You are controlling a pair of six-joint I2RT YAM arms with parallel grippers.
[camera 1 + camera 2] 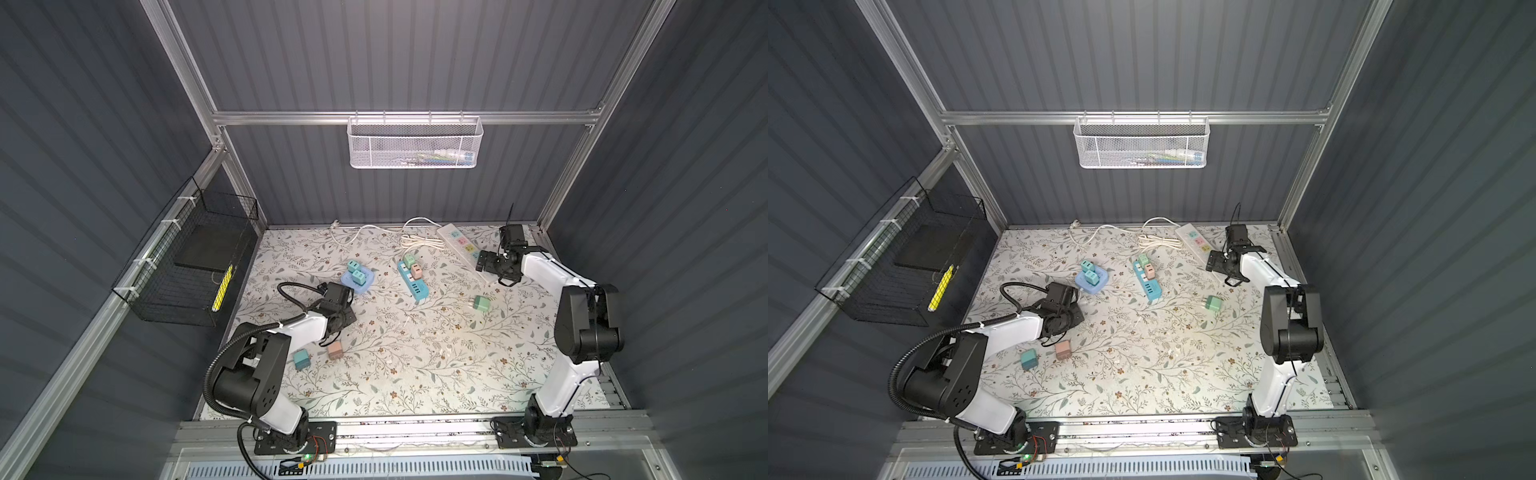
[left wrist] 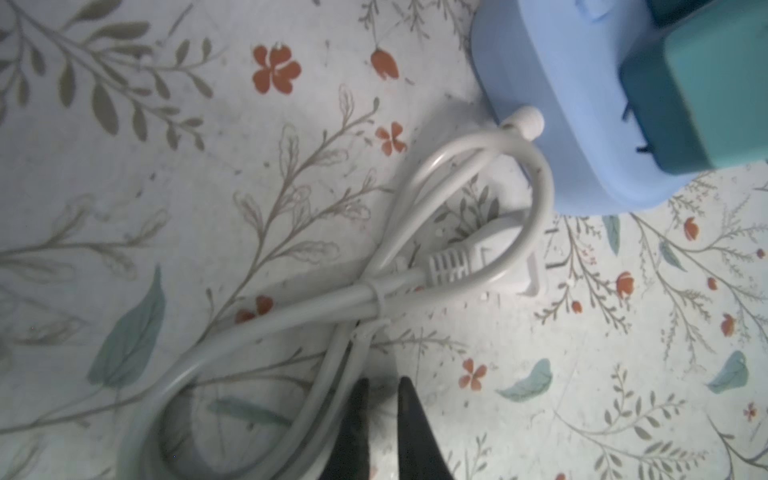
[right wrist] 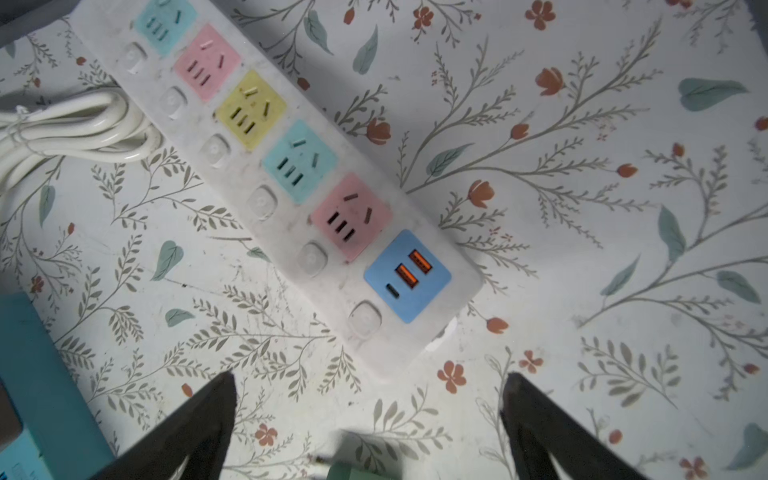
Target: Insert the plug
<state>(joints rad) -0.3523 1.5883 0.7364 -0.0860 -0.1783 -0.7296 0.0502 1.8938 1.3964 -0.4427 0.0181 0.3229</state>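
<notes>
In both top views the right arm's wrist [image 1: 505,264] covers the near end of the white power strip [image 1: 461,247], and the things in the mesh basket [image 1: 374,143] are too small to make out. The right wrist view cuts off what looks like a green plug [image 3: 353,471]. The left wrist view shows the teal plug [image 2: 706,95] blurred and cropped, with the left gripper [image 2: 381,386] only as dark tips.

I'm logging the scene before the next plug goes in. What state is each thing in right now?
White strip: sockets in view empty.
Blue strip: two sockets filled.
Square block: two sockets filled.
Green plug: loose, on its side.
Pink plug: lying loose.
Teal plug: lying loose.
Block's cord: bundled, tied.
Left gripper: jaws shut.
Right gripper: jaws open.
</notes>
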